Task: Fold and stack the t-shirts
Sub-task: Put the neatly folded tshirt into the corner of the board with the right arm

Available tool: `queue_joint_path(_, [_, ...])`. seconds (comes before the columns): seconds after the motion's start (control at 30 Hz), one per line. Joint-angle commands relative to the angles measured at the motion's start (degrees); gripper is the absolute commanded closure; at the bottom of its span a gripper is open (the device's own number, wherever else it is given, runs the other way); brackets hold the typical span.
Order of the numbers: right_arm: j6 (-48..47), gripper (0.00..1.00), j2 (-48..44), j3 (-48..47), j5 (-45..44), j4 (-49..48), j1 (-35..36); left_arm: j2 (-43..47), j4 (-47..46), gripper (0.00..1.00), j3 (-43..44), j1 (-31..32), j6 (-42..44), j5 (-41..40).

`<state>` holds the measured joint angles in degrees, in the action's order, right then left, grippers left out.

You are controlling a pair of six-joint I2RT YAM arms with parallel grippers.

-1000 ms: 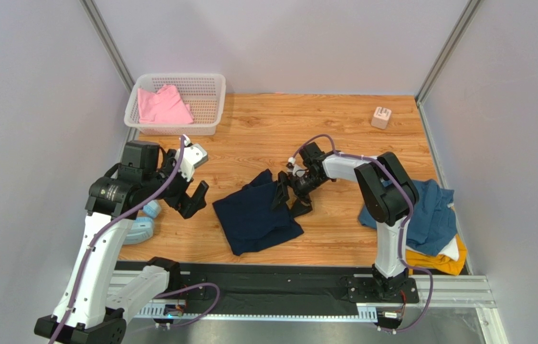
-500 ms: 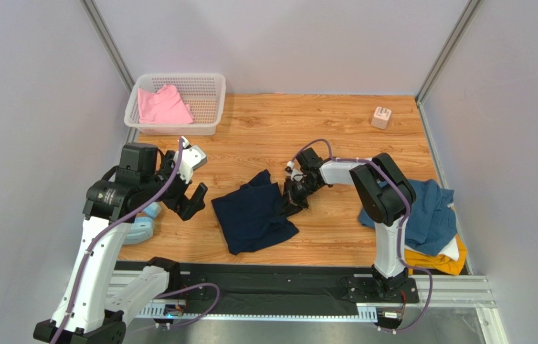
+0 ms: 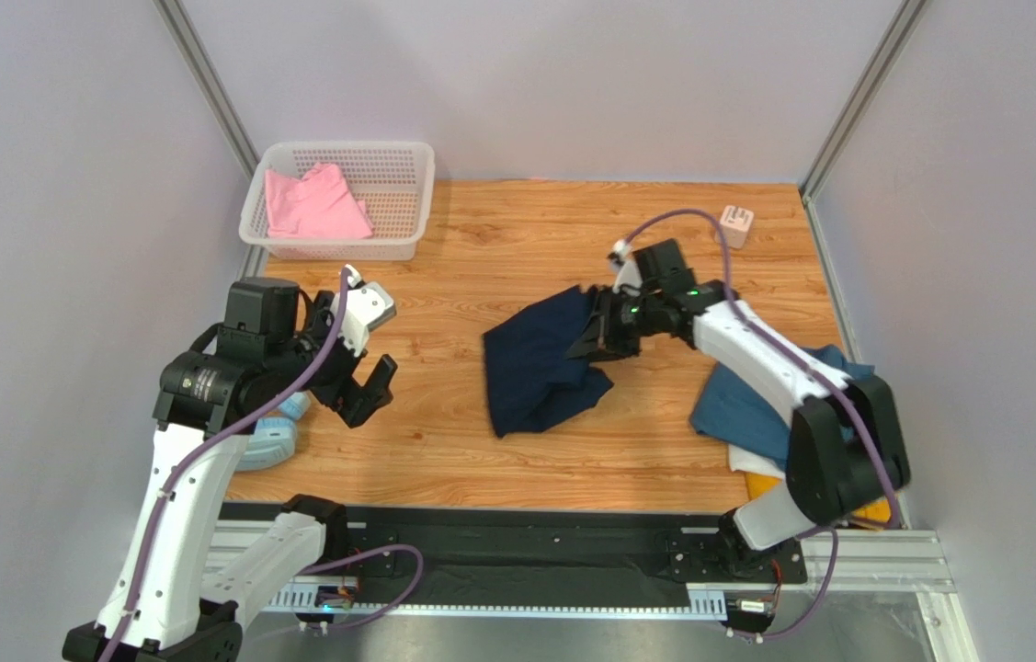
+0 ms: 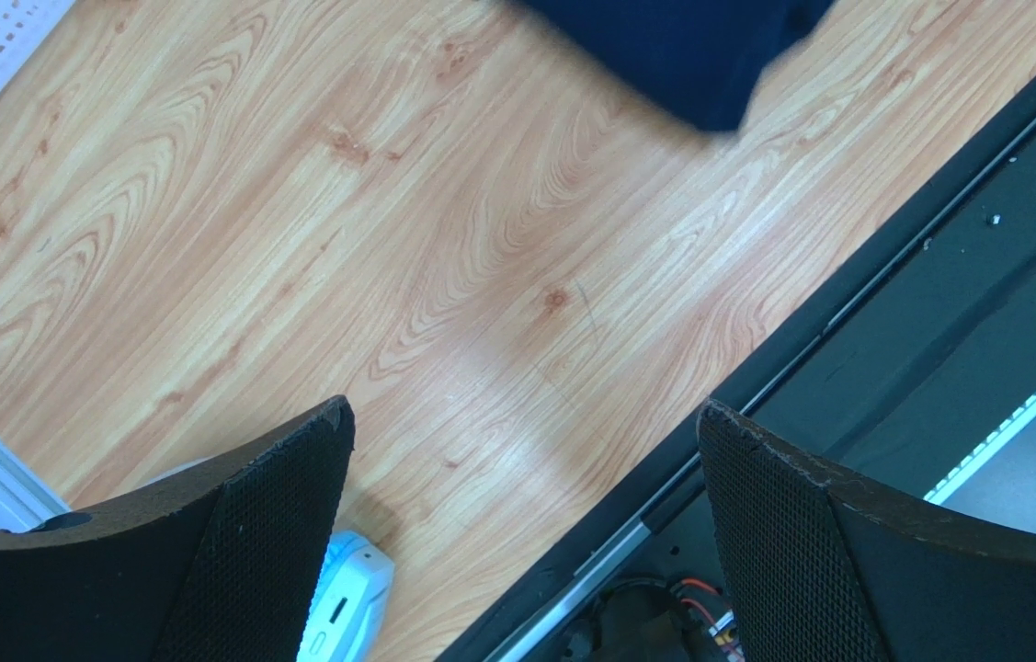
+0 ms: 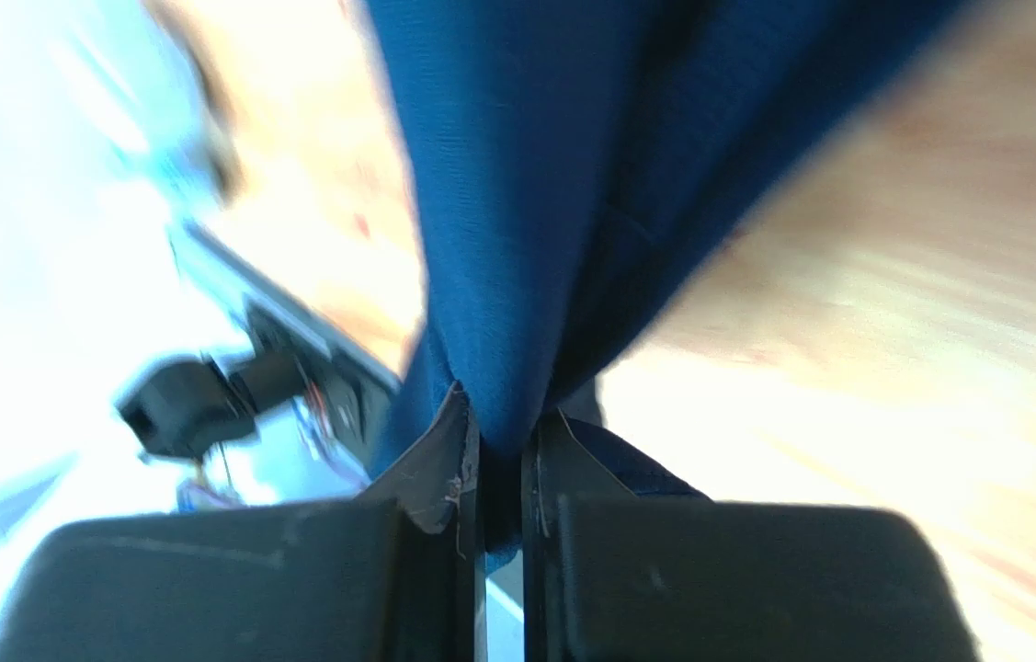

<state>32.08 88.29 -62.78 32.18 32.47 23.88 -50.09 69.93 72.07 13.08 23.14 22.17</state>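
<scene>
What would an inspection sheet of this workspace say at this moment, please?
Surface: wood-grain tabletop, no spills seen.
Job's things: navy t-shirt bunched mid-table; pink t-shirt in the white basket; teal t-shirt heaped at the right edge.
Clutter: small pale cube at the far right; light-blue object beside the left arm.
Grippers: left pincer open and empty above the table; right pincer shut on the navy t-shirt.
Cables: purple cables run along both arms.
Surroundings: grey walls; black rail at the near edge.
</scene>
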Motion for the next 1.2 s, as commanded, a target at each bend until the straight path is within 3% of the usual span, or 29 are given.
queue_joint_path(0.0, [-0.96,1.00,-9.61,2.57,-3.62,6.98,-7.52,0.95,0.91,0.00,2.72,-0.25,0.86,0.77])
queue_joint_path(0.37, [-6.40,1.00,-27.19,5.83,-1.95,20.52,-23.96,-0.10,2.93,0.00,7.11,-0.25,1.30,1.38])
queue_joint_path(0.43, [-8.07,1.00,-28.87,6.53,-2.30,23.07,-29.47,-0.36,3.11,0.00,7.90,-0.25,1.21,1.64])
queue_joint_path(0.6, [-7.12,1.00,-31.07,7.32,-4.59,25.45,-34.32,-0.98,3.46,0.00,9.14,-0.25,0.95,2.61])
queue_joint_path(0.97, [-0.44,1.00,-36.96,10.67,-15.04,27.56,-52.16,-2.82,3.81,0.00,10.11,-0.16,3.14,1.12])
queue_joint_path(1.17, [1.05,1.00,-35.91,7.06,-23.82,30.81,-56.04,-3.79,3.46,0.00,10.19,-0.16,3.85,0.94])
